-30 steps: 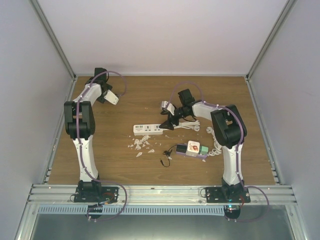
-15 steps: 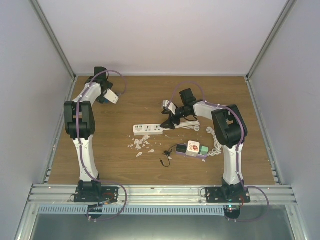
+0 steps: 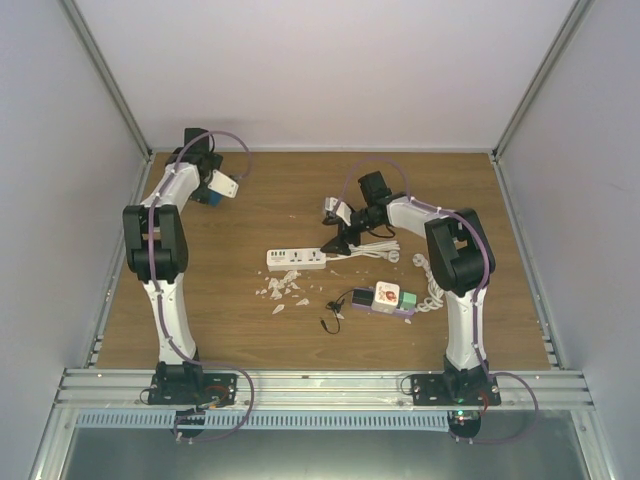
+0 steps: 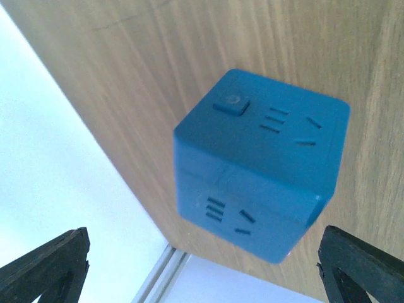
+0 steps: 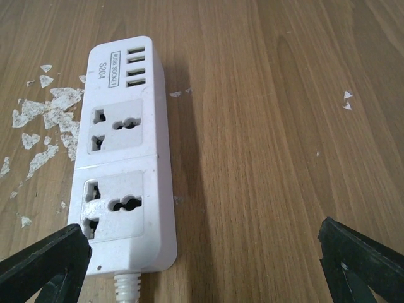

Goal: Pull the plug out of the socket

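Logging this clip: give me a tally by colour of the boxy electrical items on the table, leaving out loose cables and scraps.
white power strip: 1
blue cube socket: 1
multicoloured block, purple, white and green, with a black lead: 1
Total: 3
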`<state>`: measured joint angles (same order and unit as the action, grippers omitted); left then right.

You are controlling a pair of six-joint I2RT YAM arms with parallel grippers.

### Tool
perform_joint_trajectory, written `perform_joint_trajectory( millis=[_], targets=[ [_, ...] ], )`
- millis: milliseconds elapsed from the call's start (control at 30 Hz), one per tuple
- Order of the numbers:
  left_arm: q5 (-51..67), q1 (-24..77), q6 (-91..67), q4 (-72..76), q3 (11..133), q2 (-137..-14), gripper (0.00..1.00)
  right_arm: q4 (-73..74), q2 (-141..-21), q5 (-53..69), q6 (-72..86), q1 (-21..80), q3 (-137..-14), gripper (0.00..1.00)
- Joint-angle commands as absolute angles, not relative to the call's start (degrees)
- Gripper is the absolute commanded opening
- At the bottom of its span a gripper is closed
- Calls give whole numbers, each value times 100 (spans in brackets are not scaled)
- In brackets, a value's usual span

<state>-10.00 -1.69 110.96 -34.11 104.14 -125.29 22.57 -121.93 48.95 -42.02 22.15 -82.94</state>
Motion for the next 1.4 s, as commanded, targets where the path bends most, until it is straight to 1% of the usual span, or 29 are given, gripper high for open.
perform_joint_trajectory(
  millis=[0, 200, 367, 600, 733, 900, 1033, 1100, 1200, 1267, 1367],
  targets=[
    [-791, -290, 10295, -3496, 10476, -12070, 99, 2774, -12084, 4874, -4651, 2184, -8478, 100],
    [-535, -427, 9602, -3467, 10191, -11672, 99, 3235, -11931, 4669, -5041, 2178, -8499, 100],
    [-294, -457, 9118, -3220, 9652, -11260, 99, 3897, -11778, 4383, -5605, 2159, -8517, 99],
    [354, -365, 8131, -3251, 9118, -10808, 99, 4631, -11685, 3821, -6128, 1976, -8627, 100],
    [685, -247, 7608, -3388, 8948, -10680, 99, 4896, -11724, 3447, -6423, 1876, -8715, 100],
    [843, -124, 7388, -3211, 8493, -10444, 99, 5020, -11777, 2905, -6871, 1867, -8710, 100],
    [984, -58, 7152, -3175, 8329, -10331, 99, 5045, -11879, 2649, -7073, 1865, -8769, 98],
    [1082, -44, 6926, -3184, 8295, -10296, 99, 5103, -11989, 2571, -7125, 1863, -8875, 95],
    [1227, -47, 6677, -3203, 8229, -10255, 99, 5215, -12181, 2500, -7196, 1871, -9107, 87],
    [1261, 159, 6599, -3170, 8146, -10238, 99, 5273, -12308, 2478, -7231, 1865, -9285, 81],
    [1292, 292, 6481, -3101, 8082, -10255, 99, 5406, -12569, 2455, -7281, 1865, -9677, 66]
  ],
)
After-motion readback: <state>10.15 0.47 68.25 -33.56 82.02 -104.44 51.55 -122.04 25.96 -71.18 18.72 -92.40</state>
